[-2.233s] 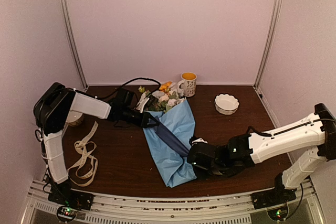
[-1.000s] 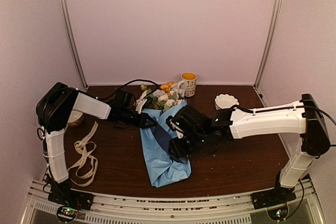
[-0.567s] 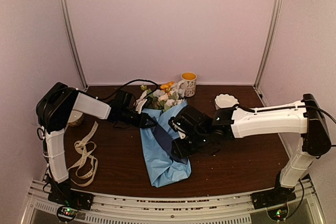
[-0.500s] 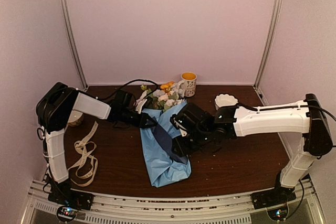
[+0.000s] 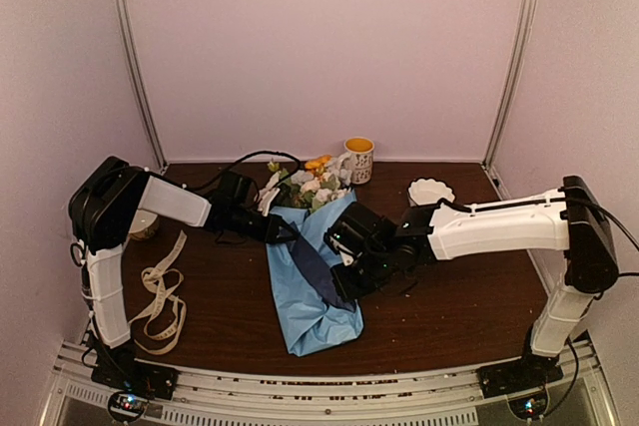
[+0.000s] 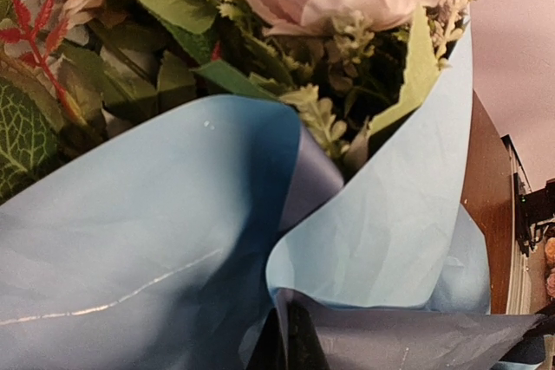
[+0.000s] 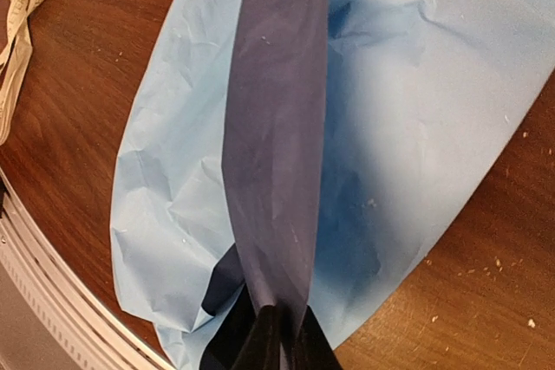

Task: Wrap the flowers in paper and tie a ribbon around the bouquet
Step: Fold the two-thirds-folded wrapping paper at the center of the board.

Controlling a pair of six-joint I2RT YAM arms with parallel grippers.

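Top external view: both arms pinch one navy fold

Left fingers (image 5: pixel 284 230) clamp the paper (image 5: pixel 310 296) just below the flowers (image 5: pixel 305 189). Right fingers (image 5: pixel 345 288) grip its dark fold lower down. The wrapped flowers lie mid-tabletop (image 5: pixel 449 296), with the ribbon (image 5: pixel 160 296) well apart at left. The thin sheet could tear if the arms pull apart — or unroll should either pinch slip.

We see pastel blooms with green leaves (image 5: pixel 308 187) lying cupped in crumpled light-blue paper (image 5: pixel 310 316), a navy fold across it; the cream ribbon (image 7: pixel 19 10) loops well apart, left.
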